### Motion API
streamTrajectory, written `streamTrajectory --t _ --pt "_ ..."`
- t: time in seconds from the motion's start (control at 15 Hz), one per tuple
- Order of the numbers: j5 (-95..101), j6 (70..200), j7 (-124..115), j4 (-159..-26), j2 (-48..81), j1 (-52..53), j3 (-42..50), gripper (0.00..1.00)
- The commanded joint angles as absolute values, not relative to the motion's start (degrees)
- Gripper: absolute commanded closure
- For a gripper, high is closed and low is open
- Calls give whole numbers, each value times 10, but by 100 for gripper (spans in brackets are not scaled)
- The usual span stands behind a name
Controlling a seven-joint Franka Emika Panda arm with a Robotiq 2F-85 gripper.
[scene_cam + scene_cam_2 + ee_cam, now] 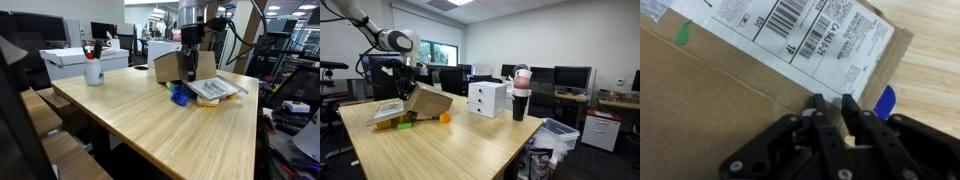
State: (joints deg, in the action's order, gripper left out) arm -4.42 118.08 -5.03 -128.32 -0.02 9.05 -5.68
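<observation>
The gripper (pixel 834 103) hangs over the box (pixel 720 115), its fingers nearly together at a cardboard edge; I cannot tell if they pinch it. The box looks tilted near the bench's (pixel 140 130) far edge, beside toy blocks. Probably light, stiff and crushable, with a slick label (pixel 790 30); best taken by a wall's rim.

On the table (pixel 140 125) the cardboard box (pixel 172 66) stands just beside the coloured toy blocks, the gripper (pixel 834 100) over the box's top edge, the cup (pixel 93 70) well apart.

open office: white wall (pixel 535 35) upper right, window (pixel 442 52) centre left, dark monitors (pixel 570 77) right, pale wooden table (pixel 150 120) filling the foreground.
</observation>
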Motion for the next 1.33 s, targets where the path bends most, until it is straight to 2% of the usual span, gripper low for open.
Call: streamTrajectory --t 0.0,0.47,0.6,1.27 --pt "-40 1195 -32 -1291 -19 84 -63 48" --pt "-27 1243 -24 -1265 -9 81 -61 5" --pt "-25 1254 -23 -1259 -5 79 -59 0" --pt "64 1291 -57 -1205 48 54 -32 0"
